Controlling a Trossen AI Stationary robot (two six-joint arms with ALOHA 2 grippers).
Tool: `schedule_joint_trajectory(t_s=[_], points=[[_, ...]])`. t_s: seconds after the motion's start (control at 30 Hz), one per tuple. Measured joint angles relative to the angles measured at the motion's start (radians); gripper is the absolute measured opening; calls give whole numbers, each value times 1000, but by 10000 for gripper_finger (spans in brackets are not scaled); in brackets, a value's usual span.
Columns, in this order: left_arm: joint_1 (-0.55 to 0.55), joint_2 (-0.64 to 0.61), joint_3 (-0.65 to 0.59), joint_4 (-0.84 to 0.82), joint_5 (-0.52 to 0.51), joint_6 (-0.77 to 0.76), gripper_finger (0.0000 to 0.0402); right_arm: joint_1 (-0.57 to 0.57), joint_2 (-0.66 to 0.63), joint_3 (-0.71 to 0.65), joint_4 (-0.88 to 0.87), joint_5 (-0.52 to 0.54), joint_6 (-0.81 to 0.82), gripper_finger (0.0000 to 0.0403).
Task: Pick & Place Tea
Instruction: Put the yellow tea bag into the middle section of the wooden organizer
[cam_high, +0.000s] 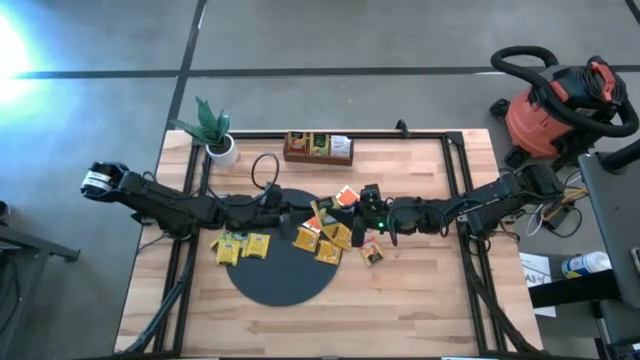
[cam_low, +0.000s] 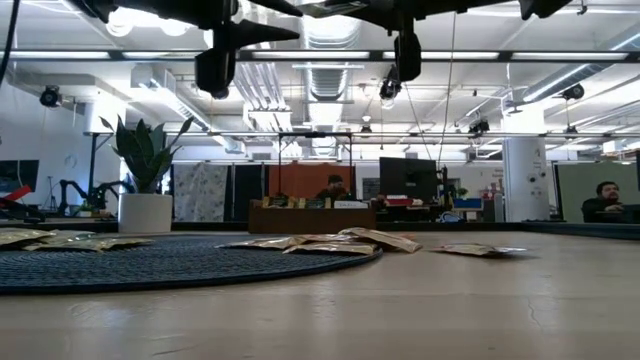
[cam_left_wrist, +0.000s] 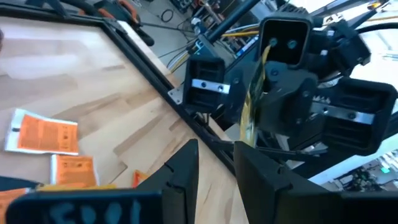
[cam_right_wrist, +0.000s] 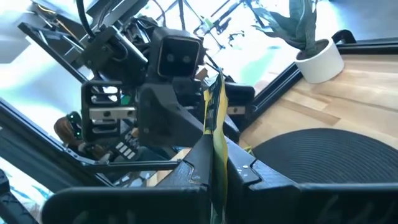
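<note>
On the left of the table a potted plant (cam_high: 215, 135) stands at the back corner, and the left arm reaches in high toward the middle. Two yellow tea packets (cam_high: 243, 246) lie on the left rim of the black round mat (cam_high: 283, 275), and nothing else shows on the mat's broad bare front. The left gripper (cam_left_wrist: 214, 168) hovers above the mat's back edge with its fingers spread and nothing between them.

Facing it across a small gap, the right gripper (cam_right_wrist: 214, 165) is pressed together on a yellow packet (cam_right_wrist: 214, 118) held upright on edge, well above the table. It looks like a pass from one arm to the other, not yet made.

Behind them the wooden tray (cam_high: 318, 148) at the back edge already holds a few packets in its compartments, though I cannot tell how many. To the right of centre a loose heap of yellow and orange packets (cam_high: 330, 235) straddles the mat's right rim and the bare wood, and one more packet (cam_high: 371, 254) lies apart on the wood.

My reading: if the tray is the goal, most of the tea is left to move.
</note>
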Motion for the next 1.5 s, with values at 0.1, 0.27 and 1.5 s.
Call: schedule_joint_trajectory(t_s=[0.1,0.27,1.5], points=[[0,14,0,38,5,0,97,0,0,1,1,0,0,11],[0,23,0,74,5,19,97,0,0,1,1,0,0,11],[13,32,-11,135,-42,36,97,0,-6,8,-21,48,-2,11]])
